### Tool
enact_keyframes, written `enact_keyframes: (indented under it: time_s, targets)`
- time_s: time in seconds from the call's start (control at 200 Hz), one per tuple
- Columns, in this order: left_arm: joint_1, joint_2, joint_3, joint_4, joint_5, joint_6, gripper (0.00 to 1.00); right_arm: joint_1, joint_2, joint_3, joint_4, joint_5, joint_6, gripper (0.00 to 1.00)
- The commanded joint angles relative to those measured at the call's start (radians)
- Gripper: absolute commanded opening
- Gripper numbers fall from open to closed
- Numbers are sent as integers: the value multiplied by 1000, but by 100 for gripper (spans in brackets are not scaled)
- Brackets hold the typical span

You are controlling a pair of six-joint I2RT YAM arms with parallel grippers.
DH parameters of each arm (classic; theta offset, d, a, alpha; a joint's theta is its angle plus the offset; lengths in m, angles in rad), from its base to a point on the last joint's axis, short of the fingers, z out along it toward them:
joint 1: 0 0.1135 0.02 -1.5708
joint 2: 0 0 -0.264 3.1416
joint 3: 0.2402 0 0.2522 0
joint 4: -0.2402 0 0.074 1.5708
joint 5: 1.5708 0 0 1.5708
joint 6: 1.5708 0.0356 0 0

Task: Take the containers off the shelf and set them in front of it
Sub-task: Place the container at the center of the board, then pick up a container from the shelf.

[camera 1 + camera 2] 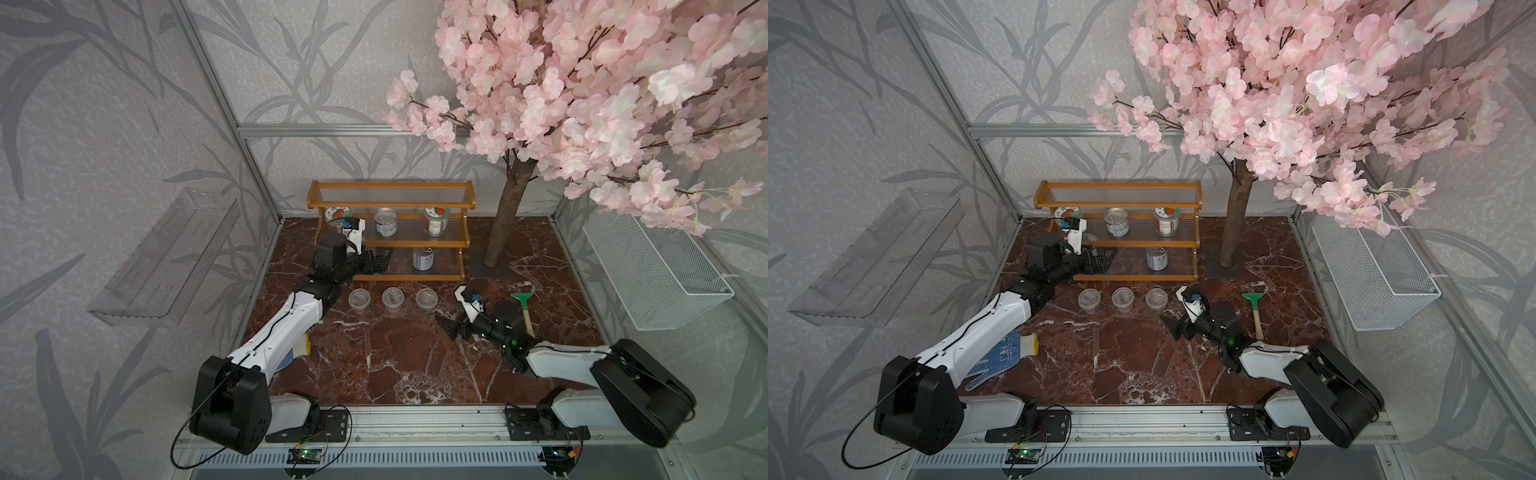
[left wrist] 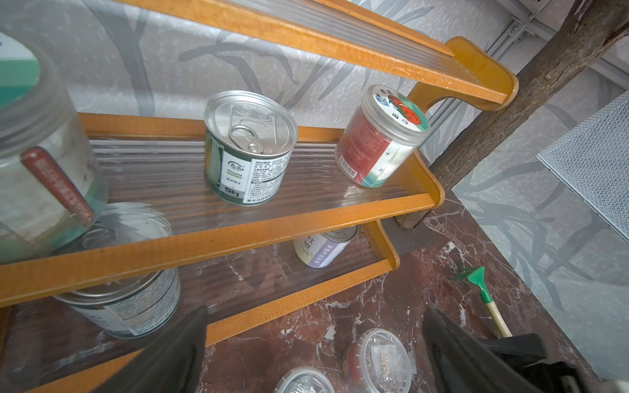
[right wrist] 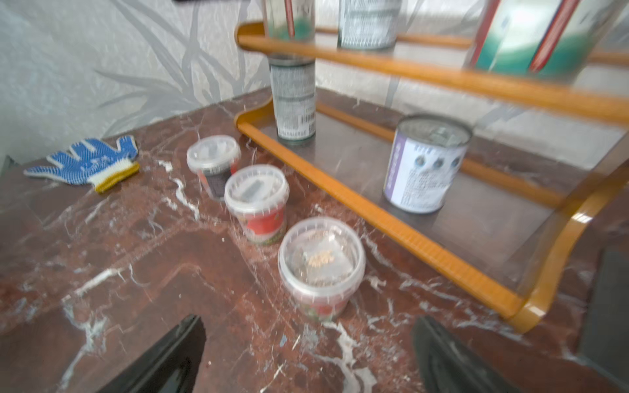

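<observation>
Five containers on the shelf [image 1: 390, 205]? From above I count four. (desk)

Five. My left wrist view shows a low can [image 2: 126, 306] on the bottom tier, just ahead of the left claw [image 2: 315, 311]. In both top views the claw's body covers it. Left claw released, nothing between the fingers. Purple-label can [image 1: 422, 257] is on the same tier, well off to the claw's side. On the tier above are the near jar [image 2: 41, 153], middle can [image 2: 248, 146] and far jar [image 2: 377, 136]. (op)

Right claw? (desk)

Right claw [image 3: 308, 320] spread wide, empty. Three clear cups [image 1: 392, 297] stand in a row on the table [image 1: 374, 365] before the shelf. Nearest cup [image 3: 321, 262] sits just beyond the fingertips, not touching, with pale seeds under its lid. Other contents too blurred to read. (op)
</observation>
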Motion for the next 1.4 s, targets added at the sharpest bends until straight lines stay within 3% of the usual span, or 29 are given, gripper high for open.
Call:
enact_keyframes:
  time_s: [0.0, 0.19, 0.49, 0.715, 1.395]
  targets:
    - [10, -11, -1, 25, 17, -4, 100, 0, -133, 88, -248, 128, 23, 99]
    - [14, -23, -22, 56, 22, -14, 100, -68, -56, 298, -284, 123, 36, 99]
    - [17, -55, -47, 74, 11, -30, 100, -146, 329, 575, -80, 167, 58, 99]
    - [19, -76, -52, 50, 1, -24, 100, -157, 517, 689, -2, 178, 53, 99]
    - [19, -52, -37, 39, 25, -18, 100, -168, 733, 878, 80, 226, 9, 99]
